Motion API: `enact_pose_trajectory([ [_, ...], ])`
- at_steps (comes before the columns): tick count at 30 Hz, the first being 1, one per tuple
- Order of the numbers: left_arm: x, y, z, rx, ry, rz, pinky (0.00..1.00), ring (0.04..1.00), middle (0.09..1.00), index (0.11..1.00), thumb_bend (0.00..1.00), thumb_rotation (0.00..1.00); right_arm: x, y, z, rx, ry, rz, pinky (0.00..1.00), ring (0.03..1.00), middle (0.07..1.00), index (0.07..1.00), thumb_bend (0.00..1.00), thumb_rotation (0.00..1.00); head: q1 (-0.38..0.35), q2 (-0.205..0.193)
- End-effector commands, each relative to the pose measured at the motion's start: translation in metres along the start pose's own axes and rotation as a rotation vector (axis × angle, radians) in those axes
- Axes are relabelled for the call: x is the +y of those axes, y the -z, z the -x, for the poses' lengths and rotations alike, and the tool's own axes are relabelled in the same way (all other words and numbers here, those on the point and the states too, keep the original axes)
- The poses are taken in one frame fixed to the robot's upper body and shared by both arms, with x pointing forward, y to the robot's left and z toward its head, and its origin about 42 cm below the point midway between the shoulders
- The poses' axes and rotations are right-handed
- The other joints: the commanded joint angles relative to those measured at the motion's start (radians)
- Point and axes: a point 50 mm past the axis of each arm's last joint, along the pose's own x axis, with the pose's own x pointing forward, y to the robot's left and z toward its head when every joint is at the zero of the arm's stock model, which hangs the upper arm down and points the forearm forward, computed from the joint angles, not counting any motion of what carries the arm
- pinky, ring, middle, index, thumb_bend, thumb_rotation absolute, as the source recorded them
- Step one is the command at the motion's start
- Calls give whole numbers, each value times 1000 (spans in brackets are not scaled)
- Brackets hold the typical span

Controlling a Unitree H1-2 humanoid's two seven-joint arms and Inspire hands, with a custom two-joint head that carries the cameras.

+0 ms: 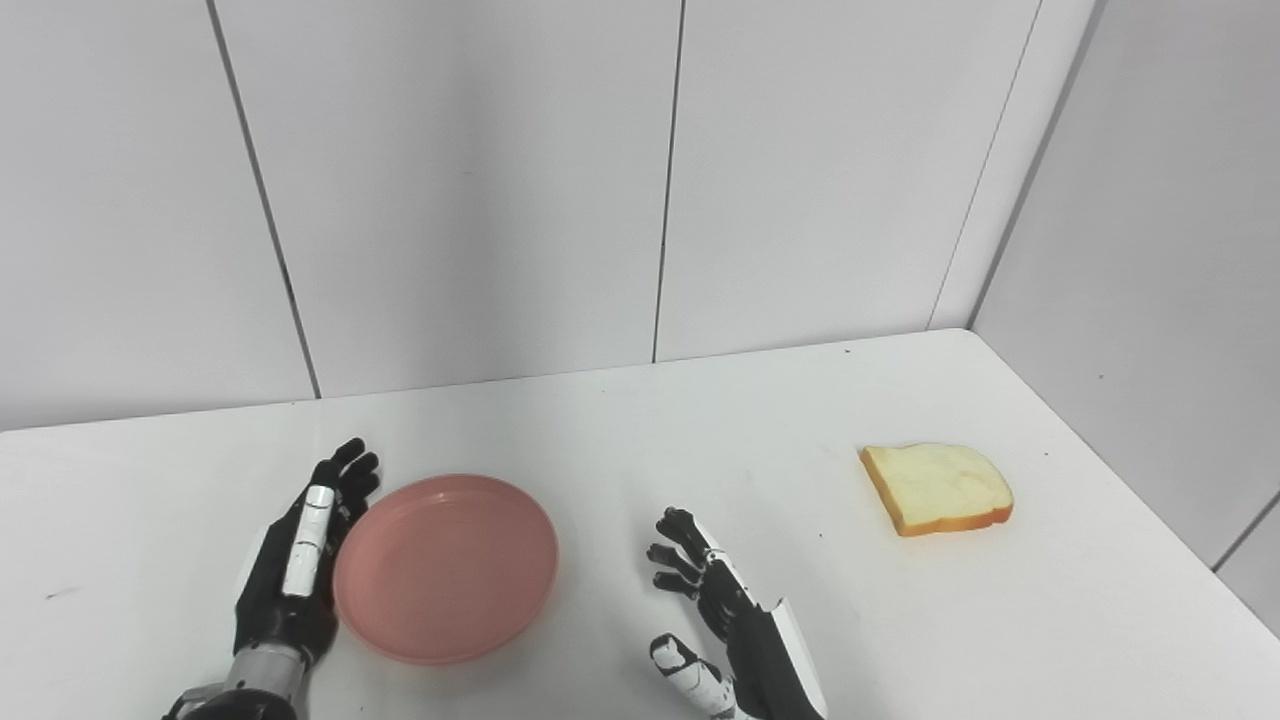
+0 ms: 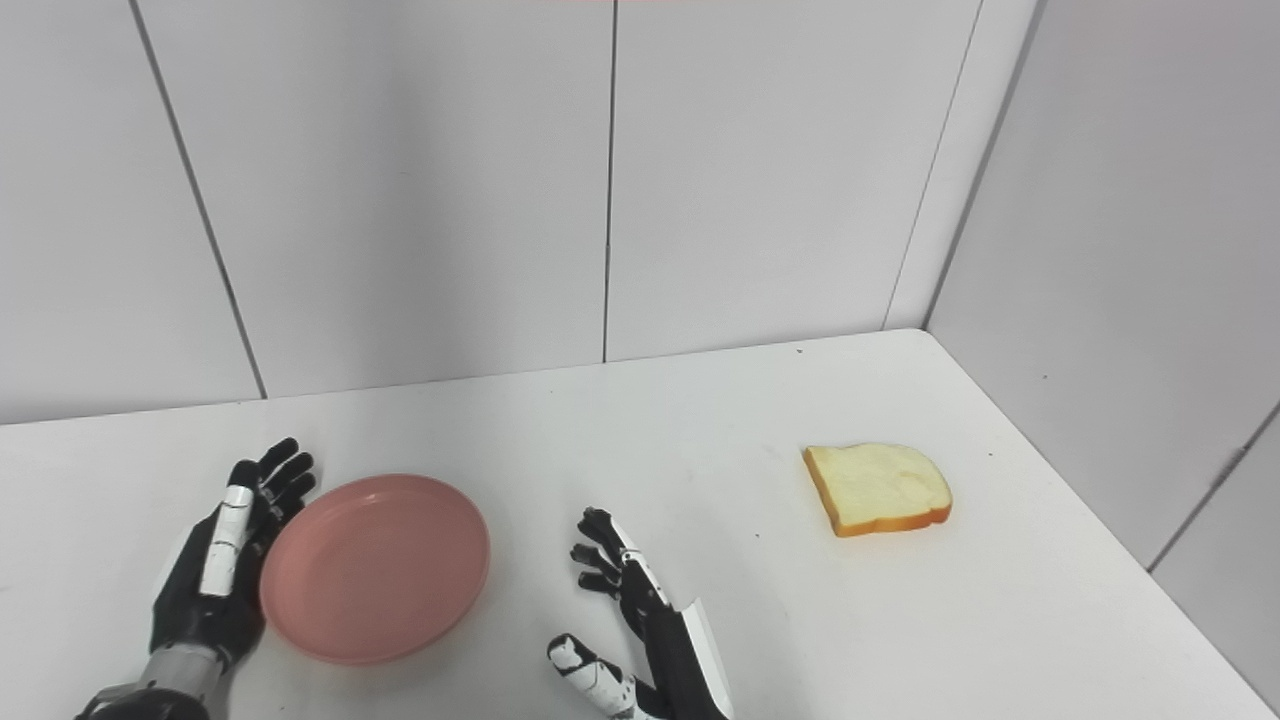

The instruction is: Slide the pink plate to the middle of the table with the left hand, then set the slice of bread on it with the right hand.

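Note:
The pink plate point(image 1: 445, 566) lies flat on the white table point(image 1: 700, 430), left of its middle. My left hand point(image 1: 300, 550) rests open along the plate's left rim, fingers stretched toward the wall and seemingly touching the edge. My right hand point(image 1: 715, 610) hovers open to the right of the plate, fingers spread, holding nothing. A slice of bread point(image 1: 937, 486) with a golden crust lies flat far to the right, well apart from both hands.
White wall panels stand behind the table, and a side wall runs along its right edge point(image 1: 1120, 490). A small dark speck point(image 1: 60, 594) marks the table at far left. Bare tabletop lies between the right hand and the bread.

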Motion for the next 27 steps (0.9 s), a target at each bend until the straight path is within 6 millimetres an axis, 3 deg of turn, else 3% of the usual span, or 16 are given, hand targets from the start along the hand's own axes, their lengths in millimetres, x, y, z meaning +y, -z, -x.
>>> enact_pose_trajectory([
  [1, -3, 6, -2, 36, 10, 2, 1000, 926, 895, 844, 799, 817, -12, -12, 17, 6, 43, 6, 796, 861, 899, 915, 971, 756, -3, 0],
  [8, -5, 9, -3, 40, 4, 5, 1000, 926, 893, 841, 798, 815, -53, -41, -2, -42, 43, 146, 854, 919, 934, 941, 979, 761, -1, -7],
  [12, -7, 9, -4, 39, 7, 6, 1000, 926, 895, 845, 783, 818, -87, -59, -19, -50, 10, 296, 899, 960, 970, 974, 954, 778, -8, -8],
  [15, -8, 9, -4, 40, 9, 1, 1000, 930, 893, 847, 792, 819, -112, -69, -31, -43, -30, 383, 943, 972, 982, 965, 977, 732, -6, -8],
  [27, -11, 14, -4, 51, 3, 18, 1000, 934, 897, 844, 803, 807, -181, -106, -75, -54, -104, 600, 863, 939, 981, 977, 1000, 617, 1, -8],
])
